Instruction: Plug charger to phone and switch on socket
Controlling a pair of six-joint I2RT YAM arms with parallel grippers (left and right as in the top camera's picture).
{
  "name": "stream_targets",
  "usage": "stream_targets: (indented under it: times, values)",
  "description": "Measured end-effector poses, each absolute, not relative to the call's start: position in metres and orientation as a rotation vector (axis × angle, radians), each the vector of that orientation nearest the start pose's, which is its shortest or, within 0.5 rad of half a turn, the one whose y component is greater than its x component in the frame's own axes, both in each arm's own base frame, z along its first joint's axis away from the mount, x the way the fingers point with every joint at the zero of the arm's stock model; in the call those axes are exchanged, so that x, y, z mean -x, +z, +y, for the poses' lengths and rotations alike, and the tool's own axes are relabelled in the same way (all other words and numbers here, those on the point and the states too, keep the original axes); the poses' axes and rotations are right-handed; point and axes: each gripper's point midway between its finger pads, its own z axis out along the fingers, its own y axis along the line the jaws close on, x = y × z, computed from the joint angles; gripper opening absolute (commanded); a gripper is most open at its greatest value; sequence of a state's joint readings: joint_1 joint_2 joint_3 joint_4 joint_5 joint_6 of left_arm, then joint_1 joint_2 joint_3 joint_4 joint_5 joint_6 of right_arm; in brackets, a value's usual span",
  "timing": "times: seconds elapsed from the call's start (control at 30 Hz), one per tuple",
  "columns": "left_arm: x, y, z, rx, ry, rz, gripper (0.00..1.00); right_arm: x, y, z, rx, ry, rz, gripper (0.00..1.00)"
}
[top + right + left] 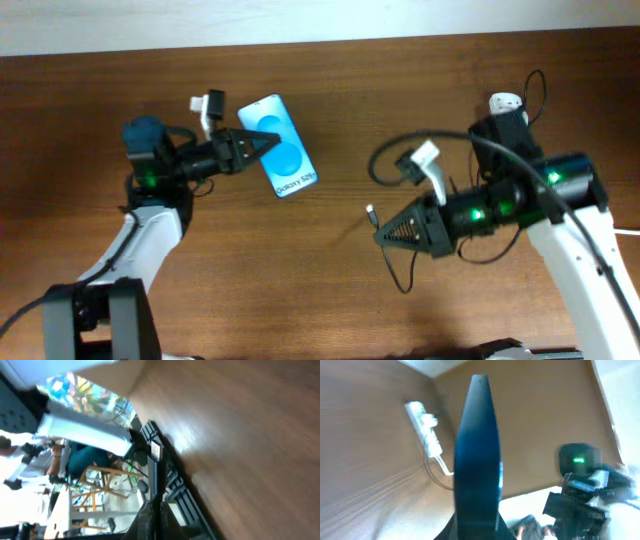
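The phone, with a bright blue screen, is at the left centre of the overhead view. My left gripper is shut on its left long side. In the left wrist view the phone shows edge-on between the jaws. My right gripper is shut on the charger, a thin black cable whose connector tip sticks out toward the phone, well apart from it. In the right wrist view the connector stands out of the shut jaws. The socket, a white power strip, lies partly hidden behind the right arm and also shows in the left wrist view.
The brown wooden table runs to a far edge against a pale wall. The black cable loops near the strip and hangs below the right gripper. The right arm fills the lower right of the left wrist view.
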State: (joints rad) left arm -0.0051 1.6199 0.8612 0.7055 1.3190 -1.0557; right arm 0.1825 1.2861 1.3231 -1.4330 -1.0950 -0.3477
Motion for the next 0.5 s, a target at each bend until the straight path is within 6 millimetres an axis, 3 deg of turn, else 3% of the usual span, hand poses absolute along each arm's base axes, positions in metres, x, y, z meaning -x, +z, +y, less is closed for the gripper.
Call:
stream_targets:
  times: [0.1, 0.17, 0.33, 0.4, 0.5]
  values:
    - [-0.345, 0.263, -0.202, -0.375, -1.876, 1.896, 0.00, -0.185, 0.254, 0.195, 0.792, 1.593, 2.305, 0.04]
    - [-0.334, 0.263, -0.215, -0.409, -1.931, 1.920, 0.00, -0.193, 0.239, 0.197, 0.772, 1.610, 2.309, 0.04]
    - [-0.328, 0.263, -0.217, -0.397, -1.983, 1.958, 0.00, -0.224, 0.228, 0.198, 0.699, 1.509, 2.340, 0.04]
    - [-0.328, 0.263, -0.217, -0.391, -1.988, 1.963, 0.00, -0.225, 0.225, 0.201, 0.686, 1.492, 2.368, 0.04]
    - [-0.330, 0.263, -0.217, -0.373, -1.983, 1.961, 0.00, -0.218, 0.223, 0.221, 0.772, 1.472, 2.372, 0.04]
